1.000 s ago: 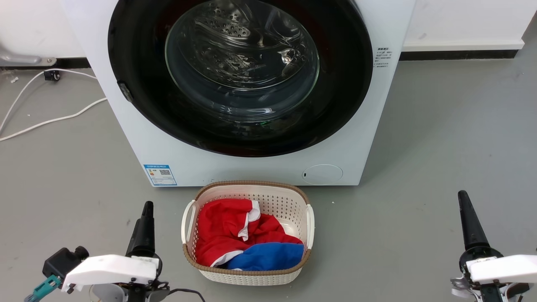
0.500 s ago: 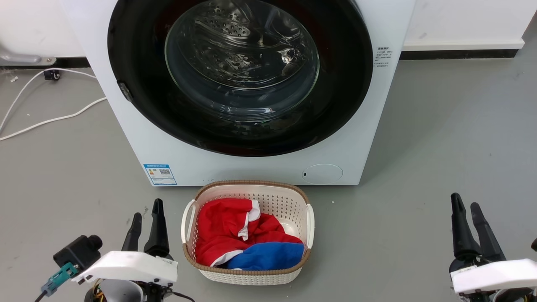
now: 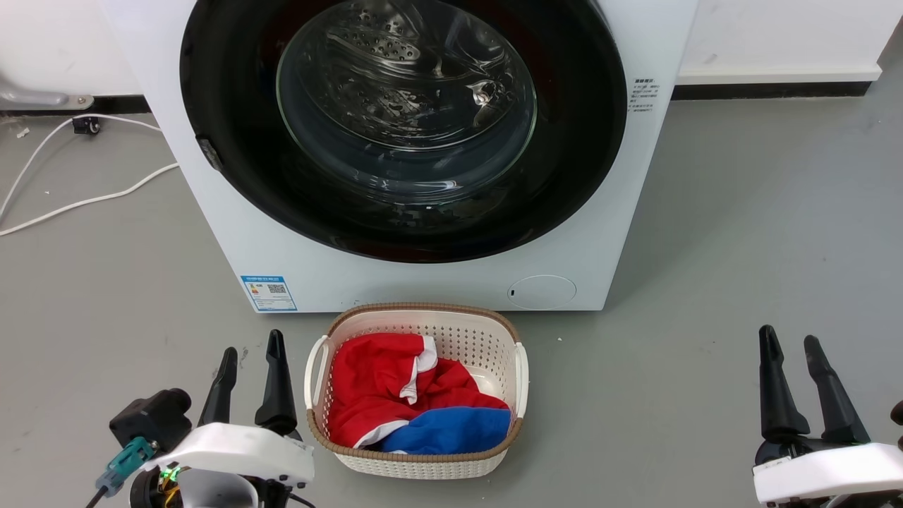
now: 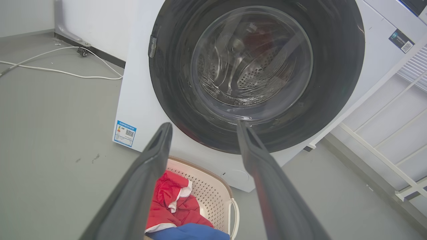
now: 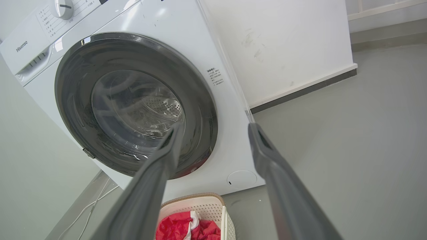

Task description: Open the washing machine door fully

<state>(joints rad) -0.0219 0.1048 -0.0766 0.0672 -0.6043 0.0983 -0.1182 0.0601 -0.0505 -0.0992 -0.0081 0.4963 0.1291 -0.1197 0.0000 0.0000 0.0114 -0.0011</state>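
Both claws have stayed spread since a second ago: left claw [image 3: 252, 342] and right claw [image 3: 789, 334] now wide, holding nothing, low over the floor either side of the basket [image 3: 416, 310], fingers pointing toward the washing machine [image 3: 282, 271]. Its washing machine door [image 3: 405, 120] sits shut, well apart from both.

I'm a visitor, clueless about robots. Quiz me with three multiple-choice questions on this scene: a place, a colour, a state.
1. Where is the laundry basket relative to the washing machine? A) on top B) on the floor in front C) inside
2. The clothes in the basket are: A) green, yellow B) red, white, blue C) black
3. The washing machine door is: A) shut B) wide open C) removed
Answers: B, it stands before the machine; B, those colours show; A, it lies flush with the front.
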